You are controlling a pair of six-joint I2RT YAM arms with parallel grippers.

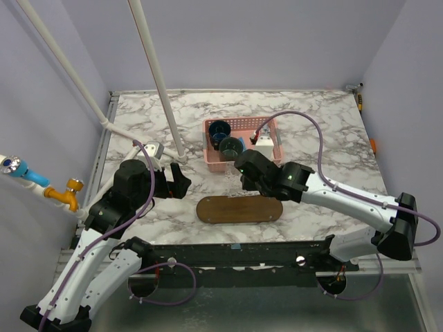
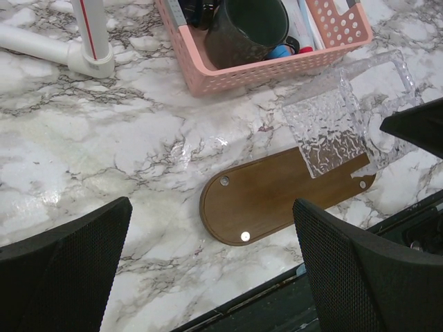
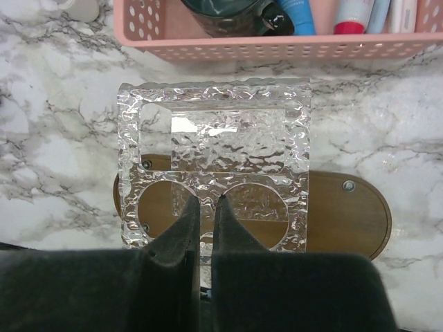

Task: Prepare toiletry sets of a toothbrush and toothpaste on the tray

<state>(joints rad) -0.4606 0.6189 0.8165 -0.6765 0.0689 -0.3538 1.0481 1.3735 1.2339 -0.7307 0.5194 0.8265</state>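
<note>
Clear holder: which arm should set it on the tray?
Right. The right gripper is shut on the clear holder, which hangs over the tray. The left gripper is open, empty, and off to the tray's left.

We see bright, even light, with glints on the clear rippled plastic holder (image 3: 228, 149) and glossy white marble surface (image 2: 138, 138).

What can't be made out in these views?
- Top external: the clear holder cannot be discerned under the right gripper.
- Both wrist views: the pink basket has its contents cut off by the top edge and partly hidden by a dark cup.
- Right wrist: whether the holder touches the tray is unclear.
</note>
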